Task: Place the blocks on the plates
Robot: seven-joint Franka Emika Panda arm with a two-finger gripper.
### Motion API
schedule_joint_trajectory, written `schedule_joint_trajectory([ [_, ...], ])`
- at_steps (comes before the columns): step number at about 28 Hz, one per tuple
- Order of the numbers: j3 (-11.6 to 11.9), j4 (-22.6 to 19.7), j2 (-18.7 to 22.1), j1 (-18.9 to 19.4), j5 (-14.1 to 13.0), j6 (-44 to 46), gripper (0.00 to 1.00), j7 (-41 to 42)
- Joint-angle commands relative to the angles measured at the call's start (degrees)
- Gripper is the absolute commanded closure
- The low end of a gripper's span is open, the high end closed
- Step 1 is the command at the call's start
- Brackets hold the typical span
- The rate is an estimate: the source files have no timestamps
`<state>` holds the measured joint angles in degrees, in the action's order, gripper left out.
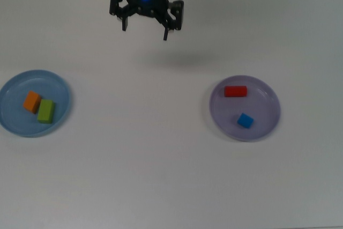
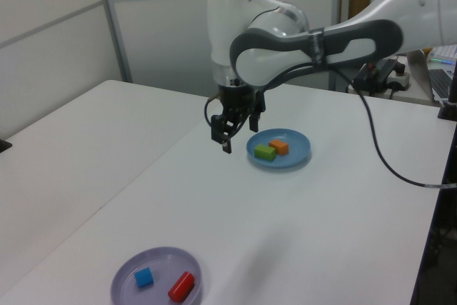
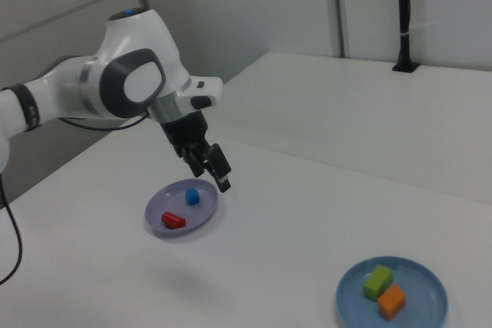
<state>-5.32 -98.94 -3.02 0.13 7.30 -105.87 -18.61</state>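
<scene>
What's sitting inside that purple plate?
Two blocks lie in the purple plate: a red block and a smaller blue cube, apart from each other. Nothing covers the plate; the pincer hangs open elsewhere over the bare table.

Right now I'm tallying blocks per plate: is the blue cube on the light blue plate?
No, the blue cube lies on the lavender plate beside the red block.
</scene>
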Motion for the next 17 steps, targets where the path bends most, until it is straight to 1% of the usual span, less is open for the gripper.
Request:
schedule_joint_trajectory([
  [1, 3.03, -1.35, 3.28, 0.13, -1.41, 4.26, 0.00, 6.03],
  [3, 3.82, 0.32, 3.28, 0.04, -2.02, 6.36, 0.00, 7.61],
  [6, 5.40, 4.01, 3.11, -0.05, -3.17, 10.32, 0.00, 11.13],
  [9, 7.42, 6.47, 2.84, -0.05, -4.04, 13.05, 0.00, 14.38],
  [11, 7.95, 7.10, 2.84, -0.05, -4.49, 13.23, 0.00, 14.92],
  [14, 8.13, 7.45, 2.84, -0.13, -4.49, 13.23, 0.00, 15.09],
  [17, 8.48, 8.76, 2.67, -0.83, -4.75, 13.32, 0.00, 14.66],
])
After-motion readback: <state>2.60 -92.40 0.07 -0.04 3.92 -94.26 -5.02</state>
